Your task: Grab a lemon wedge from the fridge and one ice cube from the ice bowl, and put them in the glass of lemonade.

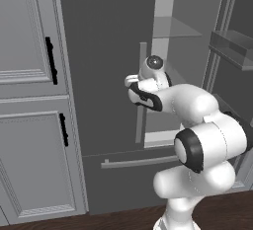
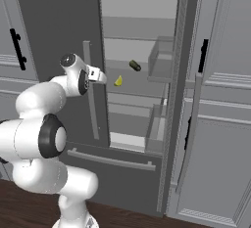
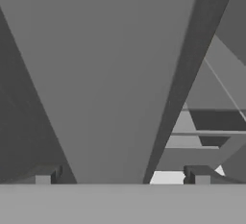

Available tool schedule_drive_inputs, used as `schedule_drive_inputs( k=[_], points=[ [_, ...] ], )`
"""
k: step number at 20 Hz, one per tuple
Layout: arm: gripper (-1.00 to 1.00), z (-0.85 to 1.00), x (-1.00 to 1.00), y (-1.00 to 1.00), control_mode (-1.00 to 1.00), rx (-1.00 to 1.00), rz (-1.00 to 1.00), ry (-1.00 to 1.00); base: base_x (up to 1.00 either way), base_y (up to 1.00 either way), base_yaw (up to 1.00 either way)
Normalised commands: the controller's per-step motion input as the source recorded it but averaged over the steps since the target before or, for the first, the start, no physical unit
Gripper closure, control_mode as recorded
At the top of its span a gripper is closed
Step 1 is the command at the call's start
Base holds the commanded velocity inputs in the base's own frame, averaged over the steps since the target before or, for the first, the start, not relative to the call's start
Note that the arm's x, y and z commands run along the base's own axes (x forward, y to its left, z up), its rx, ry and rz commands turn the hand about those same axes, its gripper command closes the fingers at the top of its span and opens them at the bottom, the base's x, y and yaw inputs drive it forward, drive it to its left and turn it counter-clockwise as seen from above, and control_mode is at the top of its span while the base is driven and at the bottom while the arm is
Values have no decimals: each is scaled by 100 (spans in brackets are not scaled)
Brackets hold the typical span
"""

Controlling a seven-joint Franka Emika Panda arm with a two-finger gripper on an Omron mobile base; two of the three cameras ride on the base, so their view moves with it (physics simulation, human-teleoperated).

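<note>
Lemon wedge (image 2: 118,80) sits on fridge (image 2: 137,36) glass shelf, near dark green item (image 2: 135,65). Your gripper (image 3: 122,175) open wide, jaws straddling left door's bar handle (image 3: 115,74), not clamped. Right fridge door (image 2: 171,100) stands open beside grey cabinets (image 2: 220,124).

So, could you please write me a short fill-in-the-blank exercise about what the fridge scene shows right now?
1. The fridge door on the right stands ____.
2. The lemon wedge lies on a shelf ____ the fridge.
3. The gripper has its jaws ____, holding nothing.
4. The dark green item sits on the same shelf as the wedge, farther ____ than it.

Missing words: open; inside; open; back
</note>
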Motion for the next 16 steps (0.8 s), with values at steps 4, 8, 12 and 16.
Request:
schedule_drive_inputs(
  k=[4,8,12,16],
  points=[
    [-100,-17,57,0,-100,0,0,0,0,0,0],
    [-100,-9,47,0,-100,0,0,0,0,0,0],
    [100,0,14,4,-100,0,0,6,0,0,0],
    [100,0,14,0,-100,0,0,0,0,0,0]
  ],
)
